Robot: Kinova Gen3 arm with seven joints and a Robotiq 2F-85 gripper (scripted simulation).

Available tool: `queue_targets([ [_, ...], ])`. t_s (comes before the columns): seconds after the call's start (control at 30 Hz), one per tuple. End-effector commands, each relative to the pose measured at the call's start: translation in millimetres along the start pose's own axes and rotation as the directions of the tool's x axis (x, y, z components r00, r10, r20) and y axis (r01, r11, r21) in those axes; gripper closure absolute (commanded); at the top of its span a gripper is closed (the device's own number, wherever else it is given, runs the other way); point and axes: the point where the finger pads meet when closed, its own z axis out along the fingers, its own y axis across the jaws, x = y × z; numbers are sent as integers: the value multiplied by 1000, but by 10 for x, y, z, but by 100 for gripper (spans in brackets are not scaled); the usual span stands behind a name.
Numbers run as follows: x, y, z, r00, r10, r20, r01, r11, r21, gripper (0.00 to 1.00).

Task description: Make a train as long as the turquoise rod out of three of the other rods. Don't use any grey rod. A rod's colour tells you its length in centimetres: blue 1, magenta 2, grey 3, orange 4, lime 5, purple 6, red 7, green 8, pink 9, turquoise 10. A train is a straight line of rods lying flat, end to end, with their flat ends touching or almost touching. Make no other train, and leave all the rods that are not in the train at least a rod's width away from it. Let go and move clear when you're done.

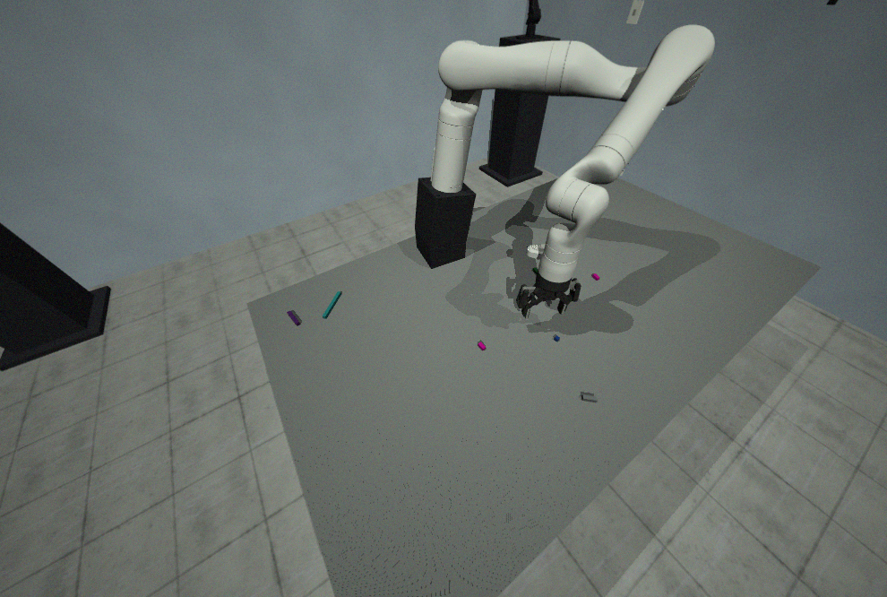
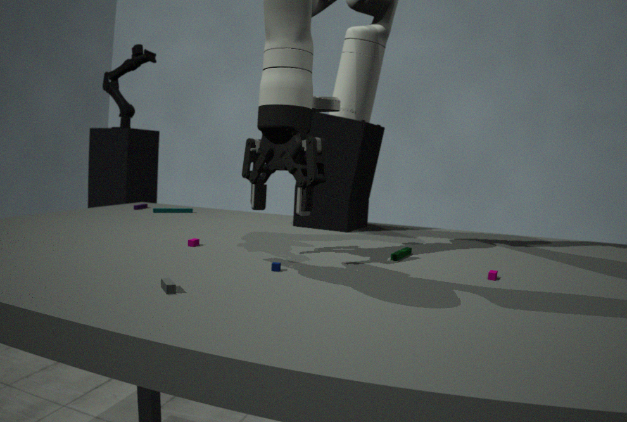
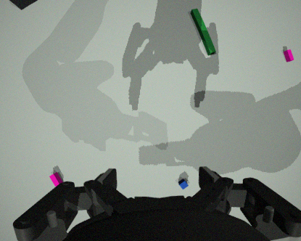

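My gripper (image 1: 544, 311) (image 2: 280, 208) (image 3: 157, 177) is open and empty, above the table. The blue rod (image 1: 556, 337) (image 2: 275, 267) (image 3: 183, 184) lies below it, near the right finger in the wrist view. One magenta rod (image 1: 481, 345) (image 2: 193, 242) (image 3: 56, 179) lies left of the blue one. The other magenta rod (image 1: 596, 276) (image 2: 493, 275) (image 3: 289, 55) lies far right in the exterior view. The green rod (image 1: 535, 270) (image 2: 401, 254) (image 3: 203, 33) lies between them, partly hidden in the top view. The turquoise rod (image 1: 331, 305) (image 2: 172, 210) and purple rod (image 1: 293, 318) (image 2: 140, 206) lie apart at the far left. No rods touch.
A grey rod (image 1: 589, 396) (image 2: 168, 286) lies alone toward the table's front. The arm's black pedestal (image 1: 443, 225) (image 2: 332, 184) stands at the back of the table (image 1: 417, 436) (image 2: 294, 328). Arm shadows cross the area around the green and blue rods.
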Motion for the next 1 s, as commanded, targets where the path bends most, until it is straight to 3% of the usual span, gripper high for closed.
queue_targets([
  [0.0,87,67,-22,997,74,-1,-74,997,-1,0],
  [0.07,143,82,-23,989,151,-2,-151,989,0,0],
  [0.13,143,82,-23,989,151,-2,-151,989,0,0],
  [0.3,283,116,-25,943,332,-4,-332,943,3,0],
  [0.63,547,161,-35,784,620,-4,-620,784,13,0],
  [0.7,547,161,-35,784,620,-4,-620,784,13,0],
  [0.97,718,178,-44,643,766,-1,-766,643,23,0],
])
